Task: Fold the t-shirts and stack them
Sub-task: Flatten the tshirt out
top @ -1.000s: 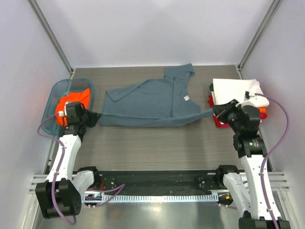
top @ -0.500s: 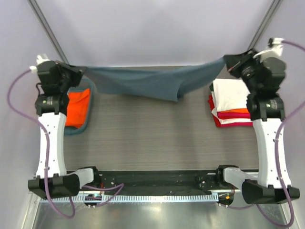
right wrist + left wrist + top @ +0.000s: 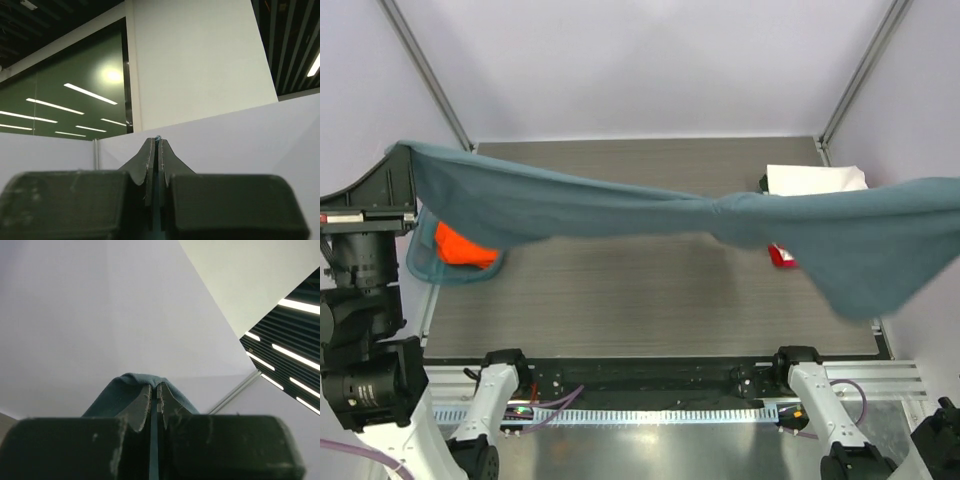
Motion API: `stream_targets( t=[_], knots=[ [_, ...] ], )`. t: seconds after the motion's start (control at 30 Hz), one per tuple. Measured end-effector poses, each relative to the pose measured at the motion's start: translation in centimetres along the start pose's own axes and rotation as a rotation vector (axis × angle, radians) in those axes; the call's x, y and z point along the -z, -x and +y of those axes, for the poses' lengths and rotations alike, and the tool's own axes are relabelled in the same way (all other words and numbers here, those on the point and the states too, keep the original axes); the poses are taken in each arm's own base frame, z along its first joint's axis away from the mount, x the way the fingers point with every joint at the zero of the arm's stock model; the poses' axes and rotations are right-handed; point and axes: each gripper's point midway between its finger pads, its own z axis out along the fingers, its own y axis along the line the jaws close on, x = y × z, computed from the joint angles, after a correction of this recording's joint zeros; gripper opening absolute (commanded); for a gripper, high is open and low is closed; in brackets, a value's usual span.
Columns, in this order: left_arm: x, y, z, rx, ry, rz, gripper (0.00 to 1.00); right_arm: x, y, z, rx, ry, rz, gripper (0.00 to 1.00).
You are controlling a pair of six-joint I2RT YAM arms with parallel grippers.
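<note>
Both jaws, clamped on the blue-grey t-shirt point(image 3: 620, 208), have lifted it higher.

Left end effector point(image 3: 155, 390) and right end effector point(image 3: 156, 145) aloft, jaws clamped.

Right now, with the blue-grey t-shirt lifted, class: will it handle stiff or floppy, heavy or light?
Probably floppy: the blue-grey t-shirt sags between its held ends. Likely light: the left tool carries it by a fingertip pinch. The right tool shows only a sliver of cloth; it might slip.
</note>
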Motion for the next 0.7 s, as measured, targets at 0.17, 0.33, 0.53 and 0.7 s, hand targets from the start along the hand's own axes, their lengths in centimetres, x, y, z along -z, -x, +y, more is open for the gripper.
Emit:
stream_targets(
  t=[0.17, 0.33, 0.53, 0.7],
  knots=[
    [-3.2, -2.0, 2.9, 0.003, 0.084, 0.056, 0.01, -2.0, -0.3, -0.8, -0.017, -0.029, 0.005, 0.01],
    [-6.6, -11.1, 16.4, 0.025, 0.405, 0.249, 0.0, -5.3, -14.3, -7.8, -0.123, -0.159, 0.295, 0.01],
    [-4.8, -20.7, 30.4, 0.063, 0.761, 0.458, 0.0, -0.3, -38.0, -19.4, -0.249, -0.474, 0.794, 0.01],
    [-9.8, -21.0, 29.9, 0.096, 0.75, 0.46, 0.0, 1.1, -46.3, -23.5, -0.294, -0.602, 0.98, 0.01]
  ],
)
